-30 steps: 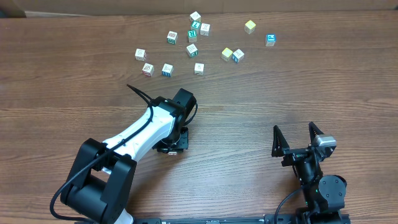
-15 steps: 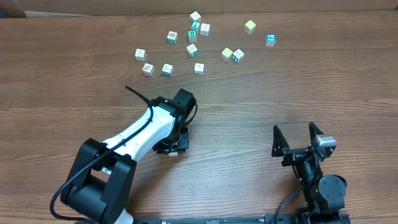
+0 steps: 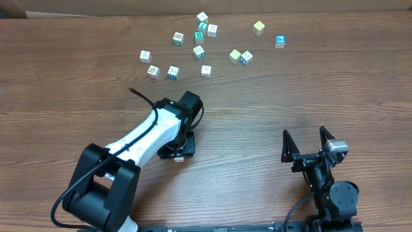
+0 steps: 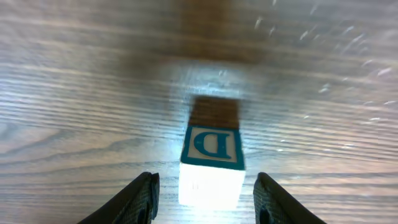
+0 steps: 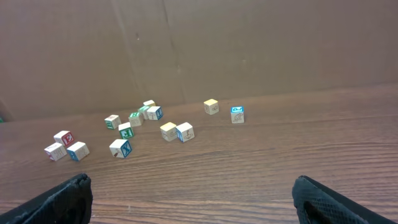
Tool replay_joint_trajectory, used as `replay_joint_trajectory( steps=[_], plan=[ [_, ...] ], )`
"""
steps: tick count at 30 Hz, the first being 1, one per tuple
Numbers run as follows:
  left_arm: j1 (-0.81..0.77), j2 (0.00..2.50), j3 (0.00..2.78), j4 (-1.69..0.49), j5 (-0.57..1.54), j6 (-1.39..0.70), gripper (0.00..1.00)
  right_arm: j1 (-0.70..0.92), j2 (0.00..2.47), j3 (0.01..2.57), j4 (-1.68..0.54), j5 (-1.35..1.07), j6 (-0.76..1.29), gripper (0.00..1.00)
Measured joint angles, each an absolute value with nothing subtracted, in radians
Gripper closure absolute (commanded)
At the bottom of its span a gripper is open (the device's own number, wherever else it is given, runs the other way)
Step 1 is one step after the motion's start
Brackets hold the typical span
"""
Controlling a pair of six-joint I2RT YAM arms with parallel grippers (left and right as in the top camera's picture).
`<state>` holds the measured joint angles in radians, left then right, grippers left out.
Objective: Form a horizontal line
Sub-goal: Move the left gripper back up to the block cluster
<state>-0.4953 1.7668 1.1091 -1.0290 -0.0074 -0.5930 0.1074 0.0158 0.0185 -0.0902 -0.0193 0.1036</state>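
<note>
Overhead: my left arm [image 3: 154, 129] hangs well apart from the loose cubes [image 3: 199, 51]; no line yet. Left wrist: left fingers [image 4: 144, 198] partly open, clear of the blue D cube [image 4: 211, 163], likely the row's start. Right wrist: right fingers [image 5: 62, 202] wide, empty.

Lone starter: a wooden letter cube [image 4: 211, 165] rests on the near tabletop [image 4: 74, 93]. One face carries a blue-framed "D" and the face next to it is pale and washed by glare. It sits squarely within the spread left hand [image 4: 205, 200], with a gap on either side. On the far side the other cubes [image 3: 199, 51] lie scattered. A pale yellow one [image 3: 235, 56] touches a blue-faced one [image 3: 246, 57], while a yellow cube [image 3: 259, 27] and another blue-faced cube [image 3: 280, 41] stand apart farther right.
</note>
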Motion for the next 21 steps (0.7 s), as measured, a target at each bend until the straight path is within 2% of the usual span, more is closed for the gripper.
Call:
replay_joint_trajectory(
  steps=[9,21],
  plan=[
    [-0.381,1.767,1.376,-1.052,-0.008,-0.509,0.45,0.107,0.016,0.019,-0.090,-0.019,0.104,0.00],
    [-0.232,1.767,1.436,-0.787,-0.009,-0.475,0.44,0.107,0.016,0.019,-0.091,-0.020,0.104,0.00]
  ],
)
